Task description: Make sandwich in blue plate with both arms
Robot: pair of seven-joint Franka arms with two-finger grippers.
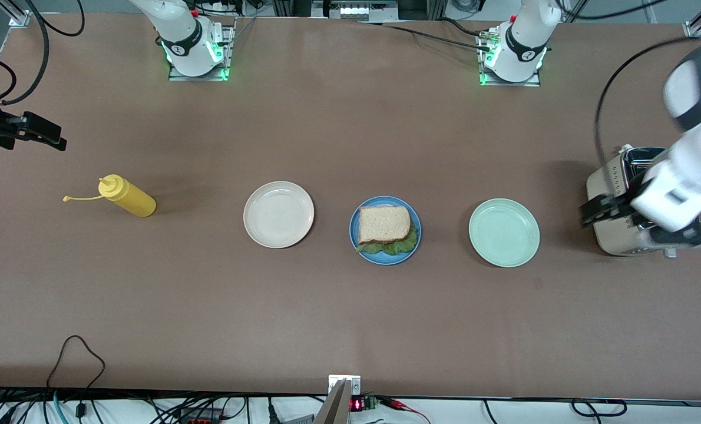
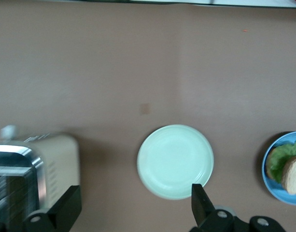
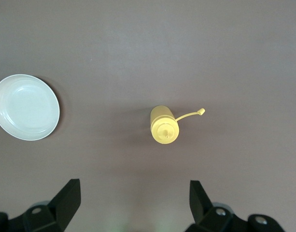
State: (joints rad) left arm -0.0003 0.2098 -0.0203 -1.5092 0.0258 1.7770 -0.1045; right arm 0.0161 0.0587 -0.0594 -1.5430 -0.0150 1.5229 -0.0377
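Front view: the sandwich (image 1: 384,226) sits assembled on the blue plate (image 1: 412,235), mid-table between the white plate (image 1: 278,214) and the green plate (image 1: 503,232). The left gripper (image 1: 621,219), released and empty, hangs over the toaster (image 1: 607,194) and looks the closer arm; the right gripper (image 1: 29,134), also spread and empty, hangs at the other table end near the mustard bottle (image 1: 128,196). Left wrist view: green plate between the fingertips (image 2: 200,198), blue plate at the edge. Right wrist view: bottle stands below. No readable writing.
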